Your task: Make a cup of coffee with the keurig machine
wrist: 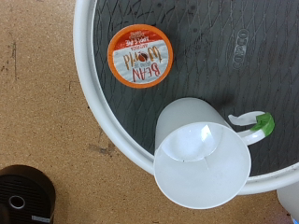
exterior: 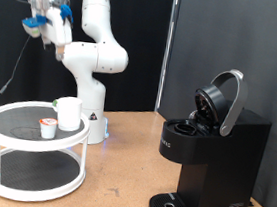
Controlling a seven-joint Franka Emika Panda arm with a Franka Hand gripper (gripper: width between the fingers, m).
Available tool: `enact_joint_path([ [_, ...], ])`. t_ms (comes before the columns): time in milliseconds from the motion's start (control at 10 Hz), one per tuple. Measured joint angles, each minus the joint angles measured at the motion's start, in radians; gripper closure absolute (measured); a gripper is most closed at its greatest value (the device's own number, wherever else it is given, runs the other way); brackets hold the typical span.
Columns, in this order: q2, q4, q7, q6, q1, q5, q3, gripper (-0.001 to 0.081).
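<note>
The white cup (exterior: 69, 113) stands upright on the top tier of a round white two-tier stand (exterior: 4, 134) at the exterior view's left. A small white pod with an orange top (exterior: 47, 127) sits beside it. The black keurig machine (exterior: 212, 162) stands at the right with its lid (exterior: 224, 101) raised open. My gripper (exterior: 55, 26) hangs high above the stand, apart from everything. The wrist view looks straight down on the cup (wrist: 201, 159) and the pod (wrist: 142, 56); no fingers show there. Nothing shows between the fingers.
The robot's white base (exterior: 91, 118) stands just behind the stand. The stand's white rim (wrist: 93, 103) curves through the wrist view over a brown cork-like table (wrist: 42, 93). A black rounded object (wrist: 23, 196) shows at one corner. A dark curtain hangs behind.
</note>
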Motion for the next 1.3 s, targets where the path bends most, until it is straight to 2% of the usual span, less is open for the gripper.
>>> enact_joint_path([
  [200, 0.001, 0.004, -0.039, -0.026, 0.001, 0.013, -0.006, 0.0072],
  [300, 0.004, 0.016, -0.112, -0.072, 0.006, 0.035, -0.021, 0.0072],
  [400, 0.005, 0.02, -0.171, -0.085, 0.009, 0.055, -0.035, 0.0072],
  [500, 0.005, 0.015, -0.209, -0.073, 0.011, 0.063, -0.043, 0.0072],
  [800, 0.022, -0.021, -0.222, 0.006, 0.011, 0.054, -0.044, 0.0072],
  [1300, 0.068, -0.108, -0.268, 0.11, 0.012, 0.044, -0.037, 0.0072],
])
